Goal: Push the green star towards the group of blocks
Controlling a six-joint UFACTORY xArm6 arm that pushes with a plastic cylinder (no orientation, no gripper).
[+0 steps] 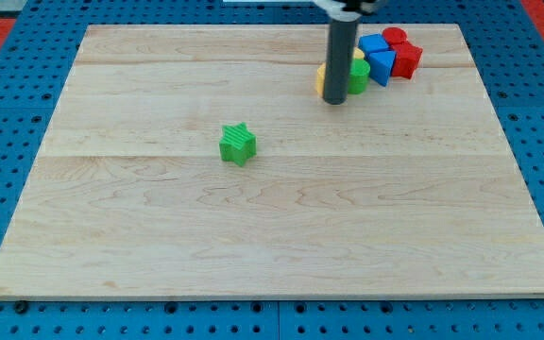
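My tip [335, 100] rests on the table [159, 236] at the near edge of the group of blocks [376, 59] toward the view's top right, touching or just beside a yellow block [321, 77] and a green block [359, 76], with blue blocks [378, 55] and red blocks [404, 55] behind. The rod carries no jaws, so none are open or closed. The green star [238, 144] lies alone, well apart, just left of the view's centre. Risk, as I judge it: leaving this position carelessly could scatter the group, and an off-centre contact could send the star spinning aside.
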